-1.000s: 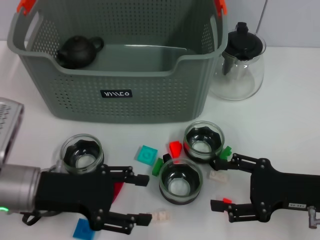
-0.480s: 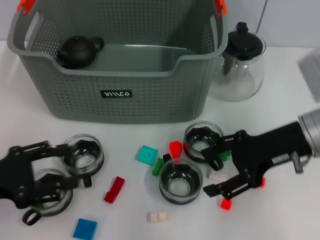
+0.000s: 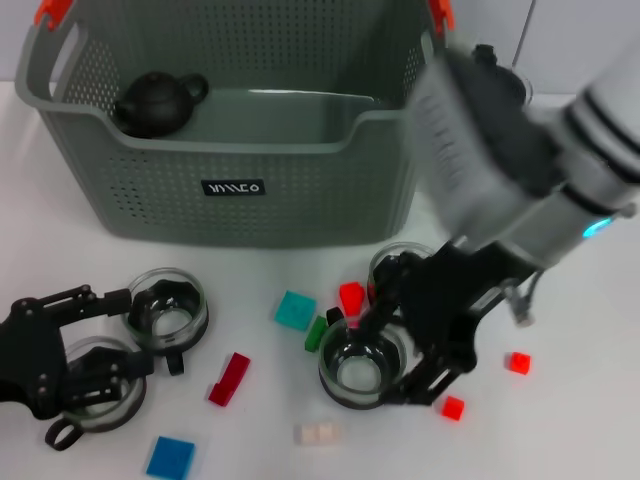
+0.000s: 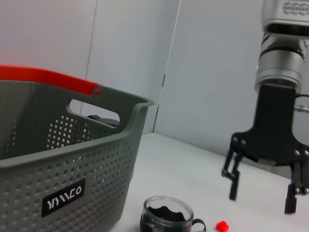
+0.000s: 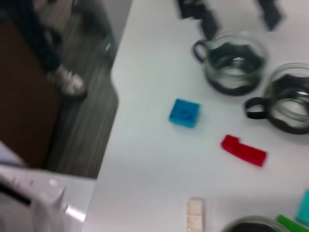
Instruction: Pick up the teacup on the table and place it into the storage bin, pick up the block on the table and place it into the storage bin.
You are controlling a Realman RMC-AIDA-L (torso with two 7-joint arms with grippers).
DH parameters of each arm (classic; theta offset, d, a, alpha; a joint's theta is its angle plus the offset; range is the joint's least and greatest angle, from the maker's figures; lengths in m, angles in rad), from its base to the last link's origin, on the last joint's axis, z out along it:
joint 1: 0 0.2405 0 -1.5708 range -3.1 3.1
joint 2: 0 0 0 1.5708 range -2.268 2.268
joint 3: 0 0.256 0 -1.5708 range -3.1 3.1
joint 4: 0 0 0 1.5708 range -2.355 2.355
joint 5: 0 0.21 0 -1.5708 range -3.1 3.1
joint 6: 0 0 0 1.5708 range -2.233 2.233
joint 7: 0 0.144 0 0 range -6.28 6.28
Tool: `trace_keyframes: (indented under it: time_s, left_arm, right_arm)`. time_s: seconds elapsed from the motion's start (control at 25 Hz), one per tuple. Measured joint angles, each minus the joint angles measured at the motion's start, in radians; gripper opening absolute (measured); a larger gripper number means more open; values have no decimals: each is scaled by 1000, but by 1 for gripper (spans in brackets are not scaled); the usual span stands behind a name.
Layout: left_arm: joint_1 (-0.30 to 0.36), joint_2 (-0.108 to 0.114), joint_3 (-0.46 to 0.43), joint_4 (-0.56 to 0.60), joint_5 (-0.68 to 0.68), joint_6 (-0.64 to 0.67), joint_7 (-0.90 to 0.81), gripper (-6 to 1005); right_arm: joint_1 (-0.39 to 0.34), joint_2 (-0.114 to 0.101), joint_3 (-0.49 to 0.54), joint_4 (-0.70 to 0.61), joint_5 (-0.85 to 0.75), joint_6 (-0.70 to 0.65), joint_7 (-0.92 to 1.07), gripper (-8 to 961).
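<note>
While our right gripper (image 3: 405, 345) hangs over the middle of the white bench (image 3: 580, 250), its jaws are spread wide, one finger on each side of the nearest-centre clear glass teacup with a dark insert (image 3: 361, 364), not clamped on it. From the left wrist view the same gripper (image 4: 263, 186) shows above the bench with its fingers parted and nothing between them.

Our left gripper (image 3: 100, 335) is raised at the near left, jaws released. It hovers above two more glass teacups: one (image 3: 168, 309) just beyond its far finger and one (image 3: 100, 395) by its near finger. A fourth glass teacup (image 3: 400, 272) stands behind the right gripper, so we count four.

The large grey-green perforated plastic storage bin (image 3: 240, 185) with orange handle clips fills the far side; a small dark teapot (image 3: 155, 103) rests inside at its left. A clear glass teapot with a black lid (image 3: 490, 75) is partly hidden to its right.

Blocks lie loose on the bench: four red ones (image 3: 229, 378) (image 3: 351, 297) (image 3: 453, 407) (image 3: 517, 362), one teal square (image 3: 295, 309), one blue square (image 3: 168, 457), one green (image 3: 316, 333) and one pale beige (image 3: 318, 433).
</note>
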Motion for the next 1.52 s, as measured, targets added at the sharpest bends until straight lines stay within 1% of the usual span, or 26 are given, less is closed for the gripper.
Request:
trace_keyframes:
  time_s: [0.12,0.2,0.28,0.52,0.76,0.92,1.2,1.36,1.44,1.48,1.52]
  left_arm:
    - [-2,0,0,-10,0,-8,0,782]
    - [-2,0,0,-16,0,-12,0,782]
    - [-1,0,-1,-18,0,-16,0,782]
    - [1,0,-2,-18,0,-20,0,782]
    - [3,-4,1,-18,0,-20,0,782]
    - [4,-5,-1,-18,0,-20,0,782]
    - [1,-6,0,-18,0,-19,0,781]
    - [-1,-6,2,-18,0,-19,0,781]
    - [-2,-6,0,-18,0,-19,0,781]
    - [-2,-6,0,-18,0,-19,0,781]
    - [-2,-6,-1,-18,0,-19,0,781]
  right_arm:
    - [18,4,-112,5,-1,45,40,741]
    - [13,5,-186,5,-10,101,69,712]
    - [5,5,-239,4,-27,155,96,683]
    - [-16,6,-359,35,-42,269,136,596]
    - [-25,7,-417,111,-42,364,148,595]
    - [-32,8,-439,148,-42,413,155,552]
    - [-38,6,-437,142,-35,397,154,477]
    - [-38,3,-428,137,-35,388,157,344]
    - [-38,2,-412,123,-35,369,158,277]
    - [-40,1,-381,95,-35,328,157,251]
    - [-40,1,-381,95,-35,328,157,224]
